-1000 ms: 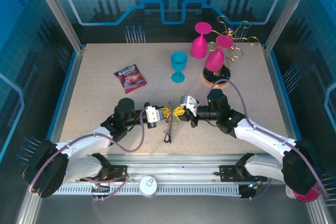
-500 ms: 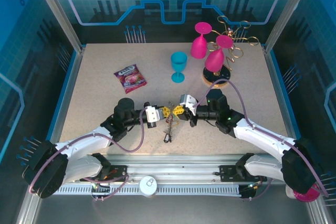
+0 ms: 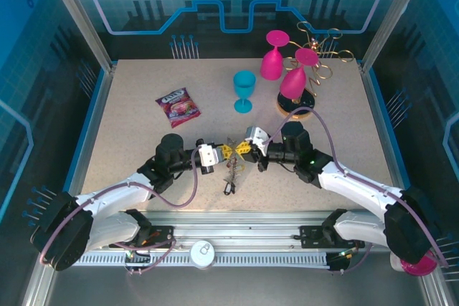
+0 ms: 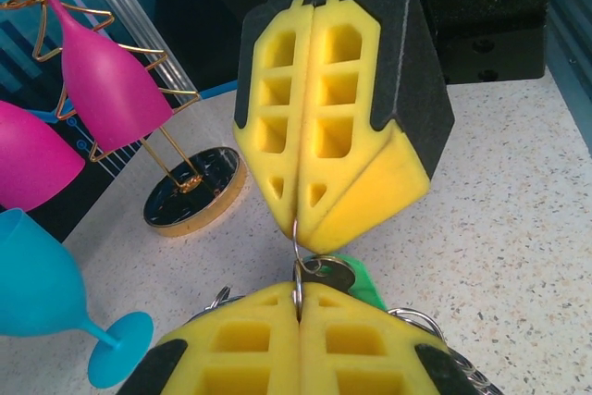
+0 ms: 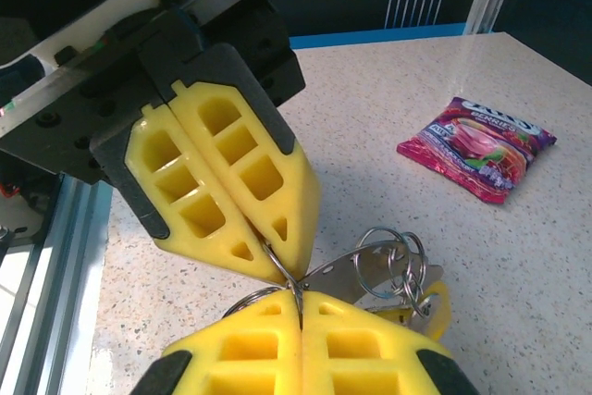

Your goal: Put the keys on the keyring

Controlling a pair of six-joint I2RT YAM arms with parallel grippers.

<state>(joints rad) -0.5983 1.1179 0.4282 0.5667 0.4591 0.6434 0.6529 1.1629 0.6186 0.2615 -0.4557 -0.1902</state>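
Note:
My two grippers meet tip to tip at the middle of the table, the left gripper (image 3: 227, 152) and the right gripper (image 3: 239, 150). Both are shut on the thin wire of the keyring (image 4: 299, 245), which runs between their yellow pads. In the left wrist view the left gripper (image 4: 298, 314) pinches the wire, and a key with a green head (image 4: 363, 277) lies just behind it. Seen from the right wrist, the right gripper (image 5: 301, 319) pinches the same wire, with several small rings (image 5: 388, 261) and a yellow-headed key (image 5: 437, 307) beside it. A bunch of keys (image 3: 231, 173) hangs below the tips.
A snack packet (image 3: 178, 106) lies at the far left of the table. A blue goblet (image 3: 244, 91) stands at the back centre. Two pink glasses (image 3: 273, 55) hang on a gold wire rack (image 3: 324, 59) at the back right.
The right gripper has edged slightly up and left and turned a little. The hanging bunch has shifted slightly with it. Both grips are unchanged.

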